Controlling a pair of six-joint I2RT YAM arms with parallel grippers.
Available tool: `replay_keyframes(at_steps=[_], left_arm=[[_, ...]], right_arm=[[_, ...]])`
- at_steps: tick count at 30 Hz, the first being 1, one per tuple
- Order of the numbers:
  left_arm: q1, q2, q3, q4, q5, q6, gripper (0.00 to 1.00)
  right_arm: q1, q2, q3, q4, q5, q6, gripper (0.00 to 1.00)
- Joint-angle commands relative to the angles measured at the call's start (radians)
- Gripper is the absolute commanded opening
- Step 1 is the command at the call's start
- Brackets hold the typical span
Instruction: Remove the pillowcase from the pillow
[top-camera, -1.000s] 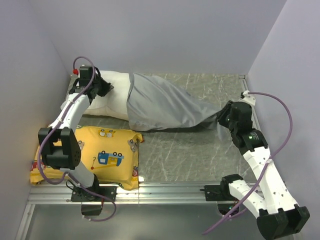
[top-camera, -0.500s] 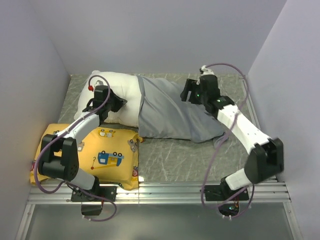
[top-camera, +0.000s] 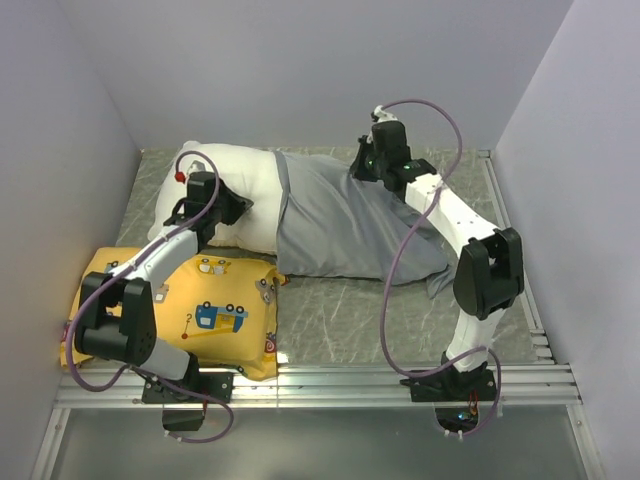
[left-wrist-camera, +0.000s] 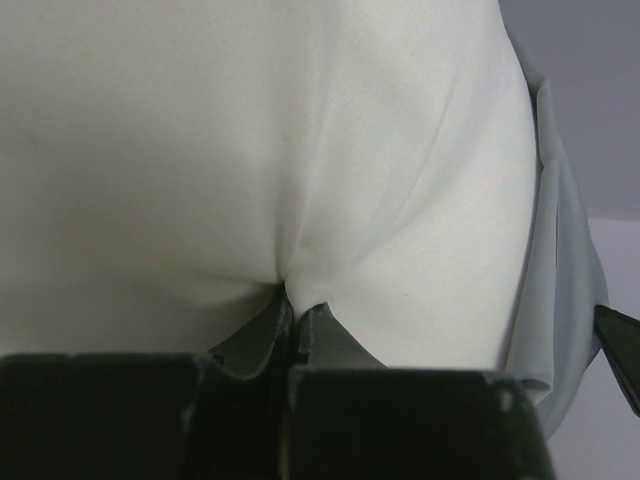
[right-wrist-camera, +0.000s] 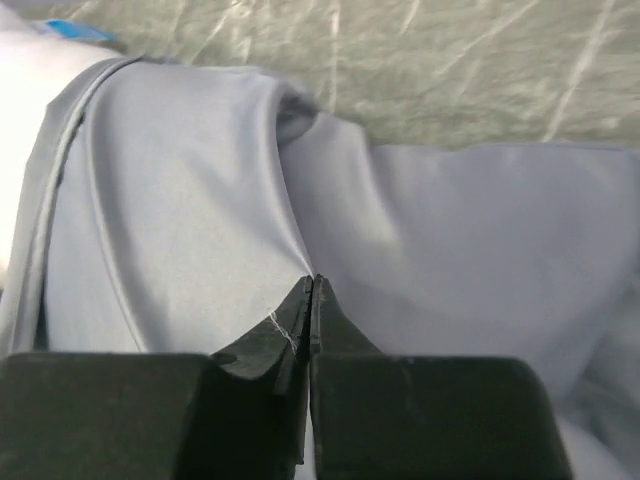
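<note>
The white pillow (top-camera: 230, 185) lies at the back left, its right part inside the grey pillowcase (top-camera: 340, 230), which trails to the right. My left gripper (top-camera: 243, 207) is shut and pinches a pucker of the pillow's bare white fabric (left-wrist-camera: 300, 150); its tips show in the left wrist view (left-wrist-camera: 292, 302), with the pillowcase's open edge (left-wrist-camera: 560, 300) at the right. My right gripper (top-camera: 361, 170) is at the case's back edge. In the right wrist view it (right-wrist-camera: 311, 283) is shut on a fold of grey pillowcase (right-wrist-camera: 180, 220), with the white pillow (right-wrist-camera: 20, 120) at far left.
A yellow cushion with vehicle prints (top-camera: 215, 310) lies at the front left, close to the pillow's near side. Grey walls close in at the left, back and right. A metal rail (top-camera: 330, 380) runs along the front of the marbled table (top-camera: 350, 310).
My right gripper left the case's stretched right end and moved to its back edge, then a little further left. The pillow and left gripper shifted right and nearer, then held still.
</note>
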Motion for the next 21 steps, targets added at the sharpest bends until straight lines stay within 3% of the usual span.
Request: replay_keyframes(at_steps=[1, 8, 13, 21], left_arm=[[0.005, -0.02, 0.006, -0.129, 0.0, 0.033, 0.01], [0.128, -0.086, -0.02, -0.14, 0.054, 0.049, 0.0], [0.185, -0.126, -0.027, -0.148, 0.08, 0.052, 0.01], [0.191, -0.127, 0.026, -0.148, 0.092, 0.031, 0.0]], right_arm=[[-0.064, -0.014, 0.044, -0.072, 0.104, 0.04, 0.0], [-0.26, -0.114, 0.007, -0.164, 0.212, 0.12, 0.0], [-0.461, -0.161, -0.009, -0.179, 0.117, 0.202, 0.0], [-0.467, -0.258, -0.031, -0.184, 0.072, 0.199, 0.0]])
